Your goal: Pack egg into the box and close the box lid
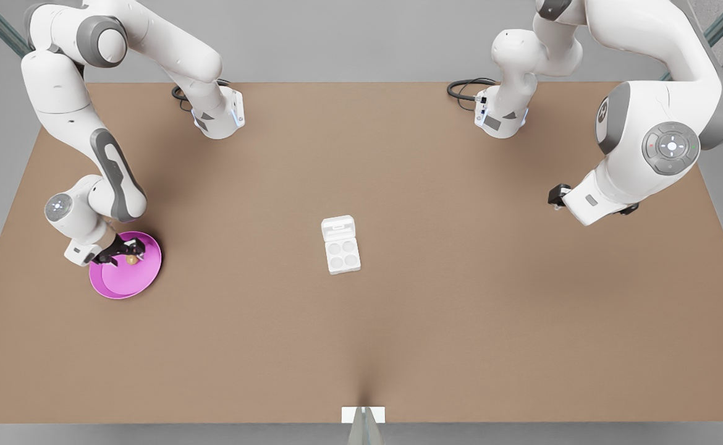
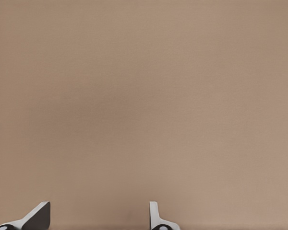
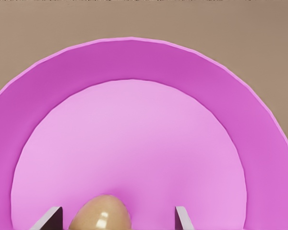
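Spread right fingers [image 3: 53, 216] straddle the egg [image 3: 102, 213] — left fingers [image 2: 38, 216] gape over bare table [image 2: 144, 96].

Egg [image 1: 131, 260] – small, tan-brown, smooth – lies at the front view's far left. Box [image 1: 343, 255] – white, four empty cups – mid-table, lid [image 1: 338, 228] open flat behind.

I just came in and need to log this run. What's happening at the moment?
The right gripper is down over the pink plate at the front view's left, its fingers open on either side of the egg, which lies on the plate ungrasped. The box sits mid-table with the box lid open and all four hollows empty. The left gripper waits open above bare table at the front view's right.
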Action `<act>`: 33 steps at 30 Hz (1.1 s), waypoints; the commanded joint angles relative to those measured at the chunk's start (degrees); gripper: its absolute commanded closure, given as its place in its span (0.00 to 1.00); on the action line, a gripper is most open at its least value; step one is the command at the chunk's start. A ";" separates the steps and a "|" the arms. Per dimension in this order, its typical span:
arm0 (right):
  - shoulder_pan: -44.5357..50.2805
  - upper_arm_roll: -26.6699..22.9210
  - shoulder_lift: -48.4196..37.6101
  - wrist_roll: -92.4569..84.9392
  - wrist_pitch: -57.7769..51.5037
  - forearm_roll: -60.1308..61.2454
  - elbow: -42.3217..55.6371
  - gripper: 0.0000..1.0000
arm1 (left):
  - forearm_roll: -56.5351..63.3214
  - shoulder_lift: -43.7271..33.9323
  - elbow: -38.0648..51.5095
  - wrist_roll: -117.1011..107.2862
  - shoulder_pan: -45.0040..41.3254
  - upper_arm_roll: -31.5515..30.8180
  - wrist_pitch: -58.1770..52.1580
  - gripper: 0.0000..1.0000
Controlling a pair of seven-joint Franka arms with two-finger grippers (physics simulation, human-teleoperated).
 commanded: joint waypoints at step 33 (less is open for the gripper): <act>-5.47 28.39 -6.28 17.20 -21.03 0.51 4.99 0.61 | 0.12 0.73 0.03 -0.22 -0.39 0.02 0.07 0.00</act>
